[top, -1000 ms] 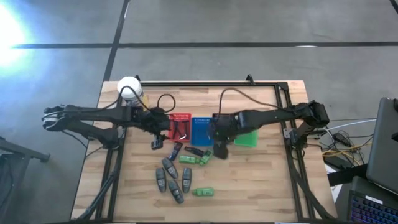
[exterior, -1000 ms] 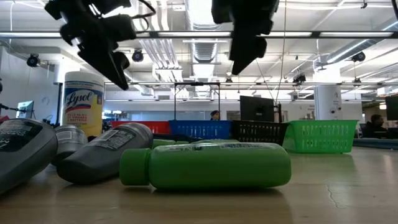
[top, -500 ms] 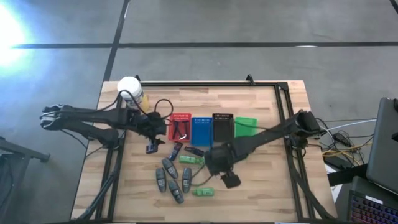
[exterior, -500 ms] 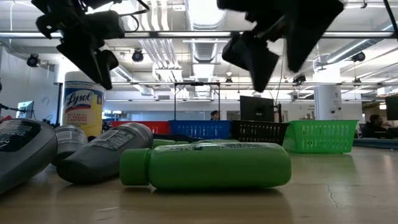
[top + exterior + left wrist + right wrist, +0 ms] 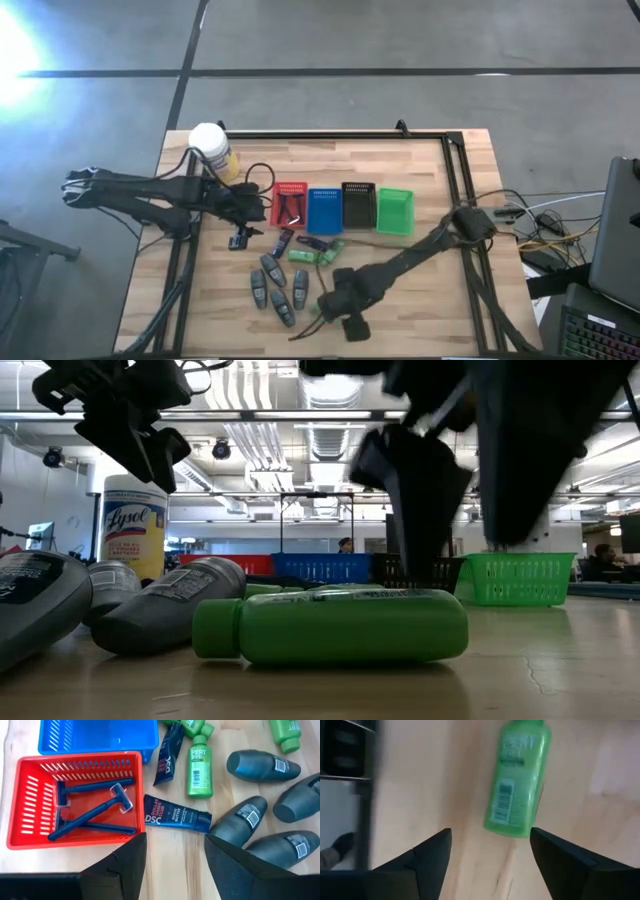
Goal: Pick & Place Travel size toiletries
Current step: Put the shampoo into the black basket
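Right now the right gripper (image 5: 345, 318) hangs low over the near edge of the counter (image 5: 420, 285), just above a lone green bottle (image 5: 518, 775) that lies on its side. Its fingers are spread wide with nothing between them, most likely so they can drop down around the bottle and pinch it. The left gripper (image 5: 240, 238) waits up by the red basket (image 5: 30, 822), also open and empty, with a dark blue tube (image 5: 176, 817) lying just beyond its fingers. Blue razors (image 5: 90, 815) already lie in the red basket, so each basket seems to be for one kind of thing. The blue basket (image 5: 323, 210), black basket (image 5: 358, 204) and green basket (image 5: 394, 211) sit in a row beside it. Most toiletries lie loose in the middle of the counter: grey oval bottles (image 5: 272, 270) in a bunch and more green bottles (image 5: 303, 256) near the baskets, so plenty of sorting looks left to do.
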Controlling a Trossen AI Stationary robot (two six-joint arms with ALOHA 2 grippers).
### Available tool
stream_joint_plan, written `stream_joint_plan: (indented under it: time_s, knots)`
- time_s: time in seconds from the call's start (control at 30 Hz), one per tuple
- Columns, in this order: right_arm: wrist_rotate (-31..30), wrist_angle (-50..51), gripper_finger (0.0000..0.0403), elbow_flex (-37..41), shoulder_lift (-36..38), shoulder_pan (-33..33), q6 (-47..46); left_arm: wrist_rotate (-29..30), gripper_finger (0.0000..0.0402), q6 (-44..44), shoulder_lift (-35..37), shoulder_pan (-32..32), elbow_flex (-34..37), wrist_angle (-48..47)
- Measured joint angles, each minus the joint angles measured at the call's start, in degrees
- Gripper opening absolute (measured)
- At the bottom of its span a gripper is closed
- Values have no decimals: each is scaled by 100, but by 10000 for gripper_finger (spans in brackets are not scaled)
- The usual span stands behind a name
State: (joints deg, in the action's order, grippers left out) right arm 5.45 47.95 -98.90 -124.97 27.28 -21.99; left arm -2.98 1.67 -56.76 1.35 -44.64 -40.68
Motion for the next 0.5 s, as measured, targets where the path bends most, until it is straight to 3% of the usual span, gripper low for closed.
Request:
stream_joint_plan:
  time_s: [0.27,0.5]
  knots:
    - [-441,397,281,-1014,-695,53,-207,-2,204,4,45,14,0,12]
    - [-488,368,280,-750,-804,69,-443,-2,204,3,45,32,0,10]
